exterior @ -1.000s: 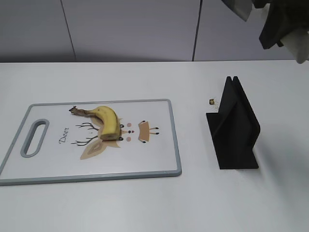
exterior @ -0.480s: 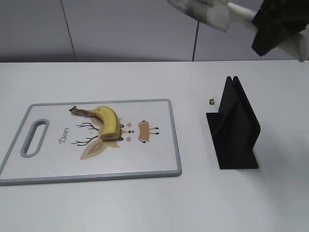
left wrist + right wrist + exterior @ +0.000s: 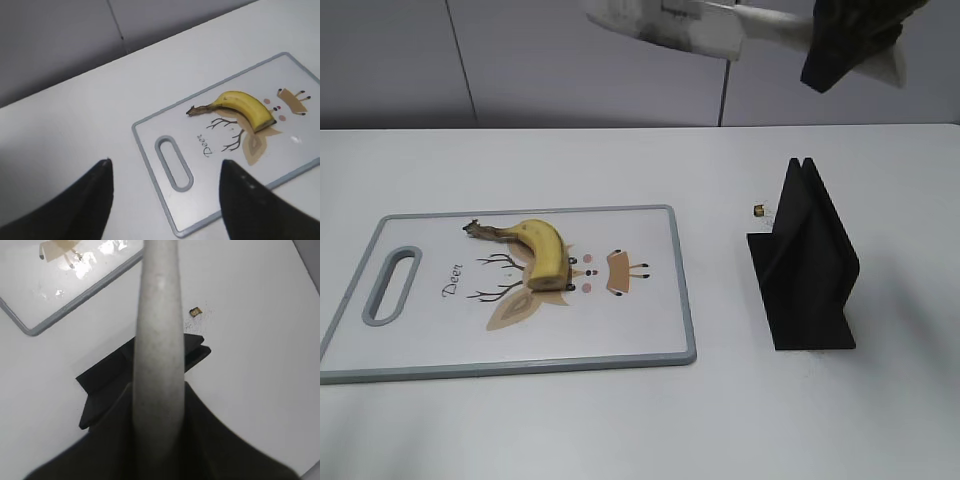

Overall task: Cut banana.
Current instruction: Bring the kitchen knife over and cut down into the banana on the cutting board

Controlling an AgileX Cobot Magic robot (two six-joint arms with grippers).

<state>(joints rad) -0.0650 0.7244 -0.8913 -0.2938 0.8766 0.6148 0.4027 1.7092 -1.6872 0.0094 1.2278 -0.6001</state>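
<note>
A yellow banana (image 3: 542, 250) with one cut end lies on the white cutting board (image 3: 640, 320), also in the left wrist view (image 3: 245, 107). My right gripper (image 3: 850, 40) is high at the top right, shut on the handle of a white knife (image 3: 670, 25) whose blade points left, far above the board. In the right wrist view the knife (image 3: 157, 315) runs straight out from the jaws (image 3: 157, 430). My left gripper (image 3: 165, 175) is open and empty, high above the board's handle slot (image 3: 173, 162); it is out of the exterior view.
A black knife stand (image 3: 805, 265) stands on the white table right of the board, also in the right wrist view (image 3: 110, 385). A small brown crumb (image 3: 758, 210) lies by the stand. A grey wall runs behind the table.
My right gripper has swung the knife leftward at the top of the exterior view; the blade now reaches further left. Banana, board and stand have not moved.
</note>
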